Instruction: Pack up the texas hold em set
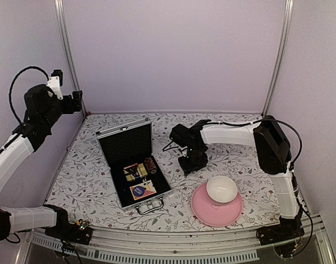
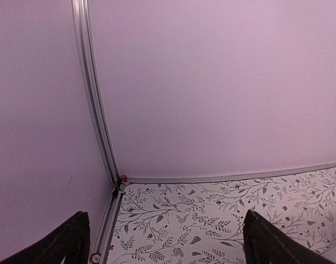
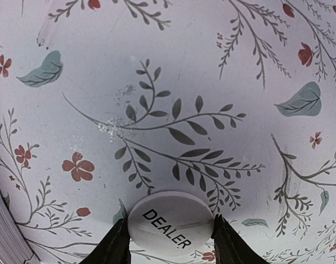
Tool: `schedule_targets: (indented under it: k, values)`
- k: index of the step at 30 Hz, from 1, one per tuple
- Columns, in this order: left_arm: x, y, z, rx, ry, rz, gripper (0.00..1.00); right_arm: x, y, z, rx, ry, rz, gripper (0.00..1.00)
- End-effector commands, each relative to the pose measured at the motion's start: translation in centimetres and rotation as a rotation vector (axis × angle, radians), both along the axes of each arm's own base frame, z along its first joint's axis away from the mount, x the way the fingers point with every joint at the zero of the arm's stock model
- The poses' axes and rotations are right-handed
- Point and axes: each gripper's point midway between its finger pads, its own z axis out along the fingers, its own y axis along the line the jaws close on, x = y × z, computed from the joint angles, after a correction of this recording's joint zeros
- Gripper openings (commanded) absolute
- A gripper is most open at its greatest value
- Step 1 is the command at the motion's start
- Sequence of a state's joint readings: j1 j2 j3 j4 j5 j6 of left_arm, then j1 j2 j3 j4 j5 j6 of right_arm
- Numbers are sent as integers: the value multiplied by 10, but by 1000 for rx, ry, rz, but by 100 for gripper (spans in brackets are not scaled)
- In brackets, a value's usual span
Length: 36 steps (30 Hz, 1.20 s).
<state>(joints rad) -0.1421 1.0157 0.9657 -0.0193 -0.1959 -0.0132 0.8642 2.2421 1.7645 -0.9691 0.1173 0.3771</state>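
Right pincer (image 1: pixel 192 164) is down low over the desk (image 1: pixel 91 181), just to the right of the open silver briefcase (image 1: pixel 126 144). On the wrist view the right pincer (image 3: pixel 170 231) has its two fingers (image 3: pixel 115 245) pressed against either edge of a white DEALER disc (image 3: pixel 169 223). That's a grip, narrow, with the floral cloth right behind it. Whether the disc sits on the desk or clear of it, I can't tell.

The briefcase lies left of that arm, lid up towards the back wall, metal handle (image 1: pixel 150 207) at its near edge. Inside on the black lining is the gold-and-dark card box (image 1: pixel 136 171), with the dark red chip stack (image 1: pixel 150 164) just beside it on the right. Nearer the handle is the blue round disc (image 1: pixel 140 190), lying on the red/pink card box (image 1: pixel 150 192).

Left pincer (image 1: pixel 77 102) hangs high, well behind and left of the briefcase, near the corner post. Seen from its own wrist, the left pincer (image 2: pixel 165 242) is wide open, nothing between the fingers.

Right of the briefcase and towards the near edge there's a pink plate (image 1: pixel 203 212) carrying a white bowl (image 1: pixel 221 188).
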Motion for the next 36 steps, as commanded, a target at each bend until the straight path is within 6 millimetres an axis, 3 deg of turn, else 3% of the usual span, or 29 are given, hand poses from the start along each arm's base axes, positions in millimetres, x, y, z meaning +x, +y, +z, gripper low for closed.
schedule_targets:
  k: [1, 8, 20, 29, 36]
  values:
    - [0, -3, 1, 8, -15, -7, 97, -6, 14, 37, 68, -36, 24, 49]
    - [0, -4, 2, 5, -17, -9, 97, -27, 38, 57, 147, -32, 84, 49]
    - [0, -5, 2, 6, -18, -13, 97, -68, 111, 76, 298, -48, 287, 49]
    - [0, -5, 0, 6, -13, -10, 97, -86, 151, 62, 343, -30, 403, 49]
    - [1, -6, -1, 6, -11, -15, 97, -97, 162, 43, 347, 8, 433, 49]
